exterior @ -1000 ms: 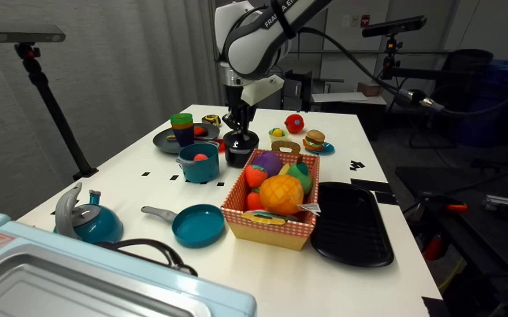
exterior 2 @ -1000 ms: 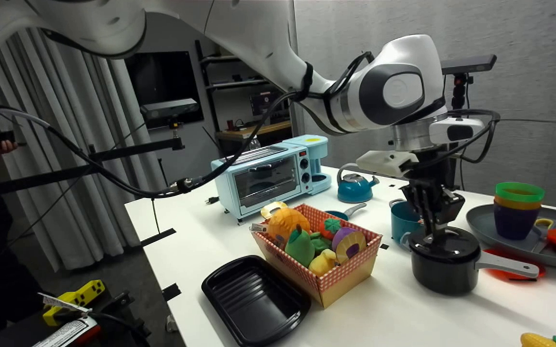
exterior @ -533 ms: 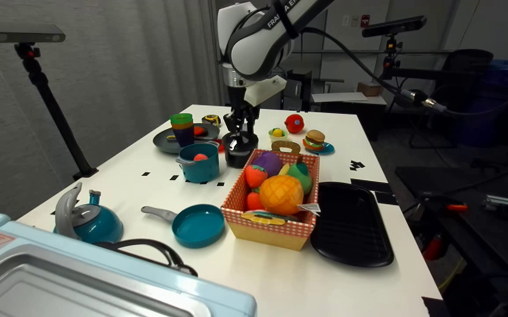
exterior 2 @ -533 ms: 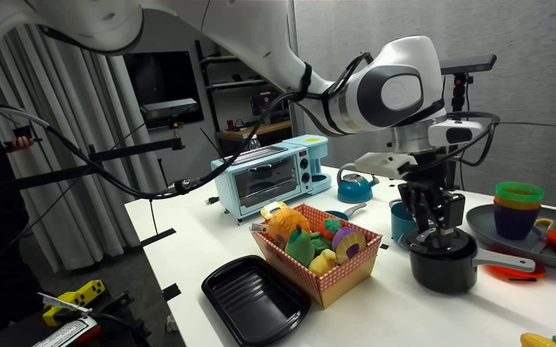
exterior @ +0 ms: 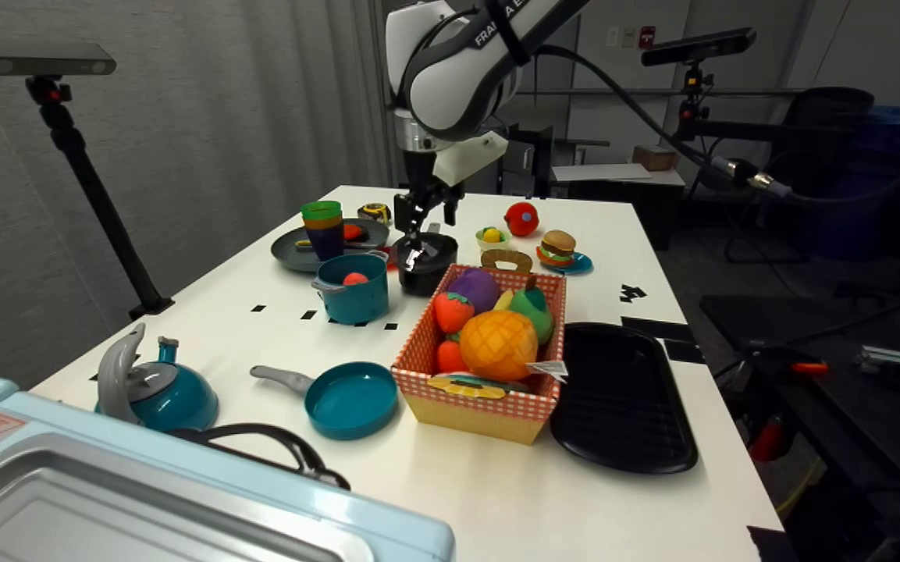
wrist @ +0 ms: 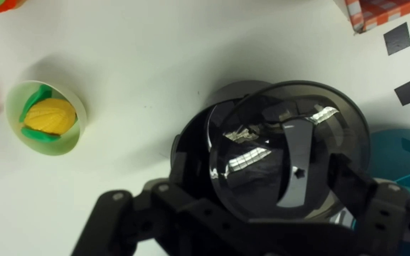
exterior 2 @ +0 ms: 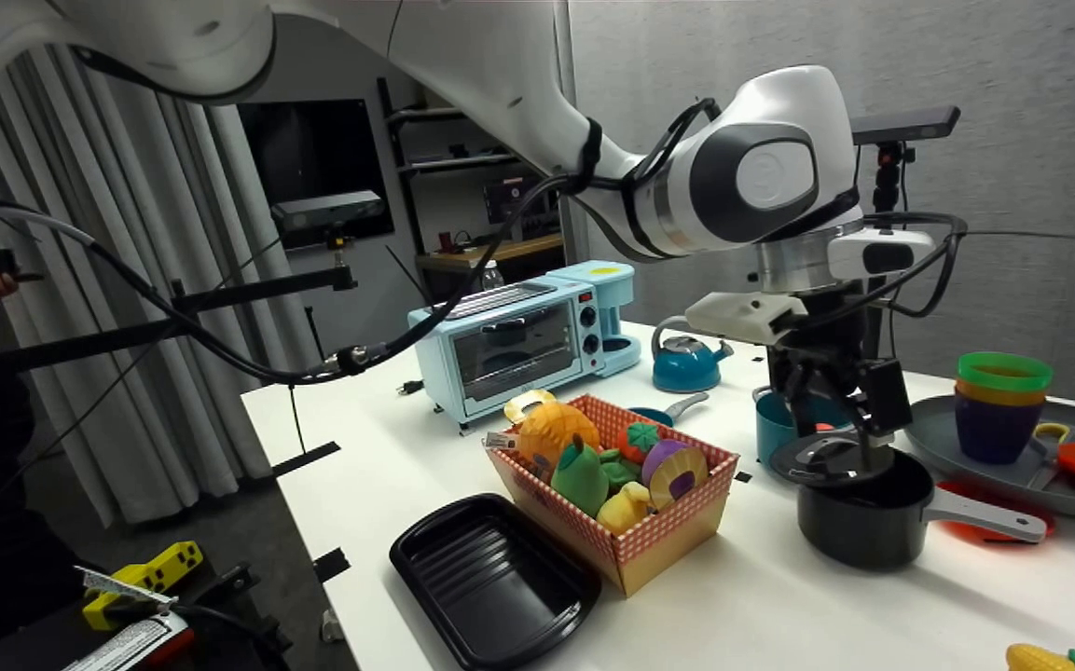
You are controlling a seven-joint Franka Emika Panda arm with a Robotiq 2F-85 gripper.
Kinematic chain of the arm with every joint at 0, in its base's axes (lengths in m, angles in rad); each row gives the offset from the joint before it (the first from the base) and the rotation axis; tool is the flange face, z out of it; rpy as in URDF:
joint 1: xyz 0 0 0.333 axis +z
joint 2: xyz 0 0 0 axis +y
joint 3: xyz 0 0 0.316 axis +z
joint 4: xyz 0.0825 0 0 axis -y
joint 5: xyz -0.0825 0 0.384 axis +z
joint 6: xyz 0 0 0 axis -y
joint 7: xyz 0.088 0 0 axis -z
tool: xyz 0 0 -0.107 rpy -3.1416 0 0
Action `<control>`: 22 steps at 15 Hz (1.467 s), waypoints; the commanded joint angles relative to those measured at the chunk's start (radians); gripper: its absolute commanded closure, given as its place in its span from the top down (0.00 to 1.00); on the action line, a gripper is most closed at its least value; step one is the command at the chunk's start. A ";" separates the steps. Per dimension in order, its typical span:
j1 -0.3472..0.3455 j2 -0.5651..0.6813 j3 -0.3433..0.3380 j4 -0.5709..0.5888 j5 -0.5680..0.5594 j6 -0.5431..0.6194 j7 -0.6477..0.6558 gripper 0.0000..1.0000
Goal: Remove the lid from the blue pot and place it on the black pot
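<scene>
The lid (wrist: 251, 192), dark see-through glass with a grey handle (wrist: 299, 160), lies off-centre on the black pot (exterior 2: 859, 536). It overhangs towards the blue pot (exterior: 356, 300), and part of the black pot's dark opening shows beside it in the wrist view. Whether the lid also touches the blue pot, I cannot tell. My gripper (wrist: 260, 167) is open just above, its fingers spread to either side of the handle without holding it. The blue pot stands uncovered close by, with a pinkish round thing inside. A grey handle sticks out from the black pot in an exterior view.
A checked basket of toy food (exterior 2: 621, 503) stands near the pots, with a black tray (exterior 2: 495, 578) beside it. Behind are a grey pan (exterior: 293, 254) and stacked cups (exterior 2: 999, 410). A small bowl (wrist: 44, 117) holds a yellow toy.
My gripper has opened and let go of the lid's handle. The lid, centred on the black pot a second ago, has slid towards the blue pot, uncovering part of the opening.
</scene>
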 commanded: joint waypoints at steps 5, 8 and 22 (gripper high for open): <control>0.001 -0.067 0.003 -0.045 -0.004 0.043 -0.025 1.00; 0.016 -0.120 0.009 -0.075 -0.018 0.088 -0.057 1.00; 0.090 -0.487 0.115 -0.423 -0.028 0.267 -0.249 1.00</control>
